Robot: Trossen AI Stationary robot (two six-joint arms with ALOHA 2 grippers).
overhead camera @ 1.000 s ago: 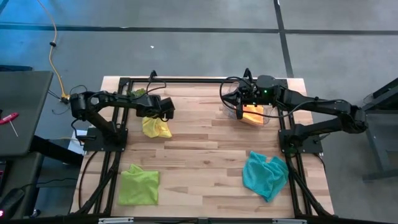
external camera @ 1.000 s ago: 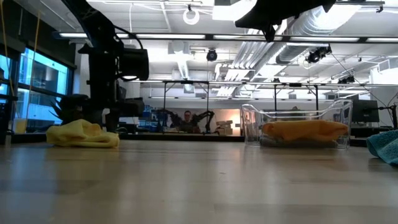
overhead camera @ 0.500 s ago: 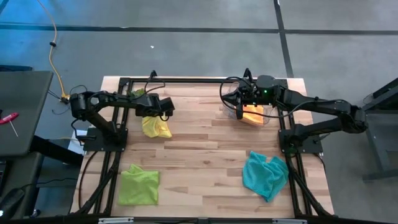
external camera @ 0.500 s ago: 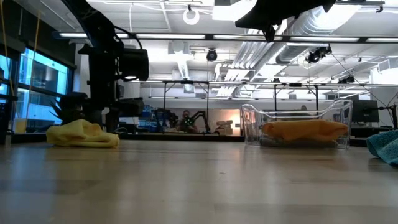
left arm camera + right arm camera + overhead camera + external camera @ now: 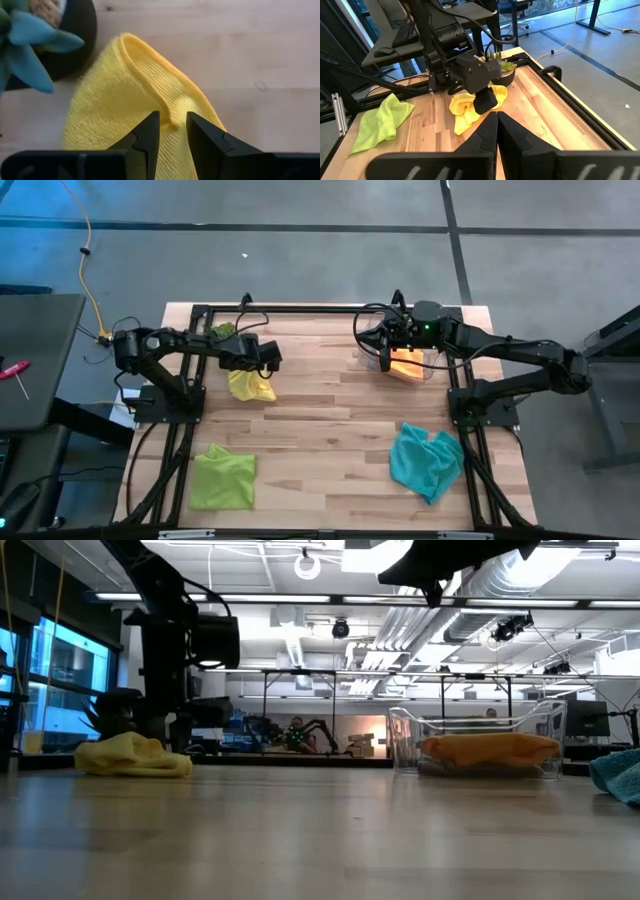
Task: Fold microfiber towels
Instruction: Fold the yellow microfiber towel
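The left tool (image 5: 172,131) points down over the crumpled yellow microfiber towel (image 5: 135,105), its two dark fingers (image 5: 147,137) drawn close with a narrow gap still open between them and no cloth pinched yet. That yellow microfiber towel lies on the pale wooden plank surface (image 5: 330,420) near its far left side, just beside a small green spiky plant in a dark round pot (image 5: 47,37). The right tool (image 5: 496,125) hangs above the clear plastic bin (image 5: 480,745) at the far right of the surface, fingers pressed together and holding nothing. In the bin rests a folded orange microfiber towel (image 5: 490,750). Nearer the front edge lie a flat lime green microfiber towel (image 5: 222,477) on the left and a rumpled teal microfiber towel (image 5: 427,460) on the right, well apart.
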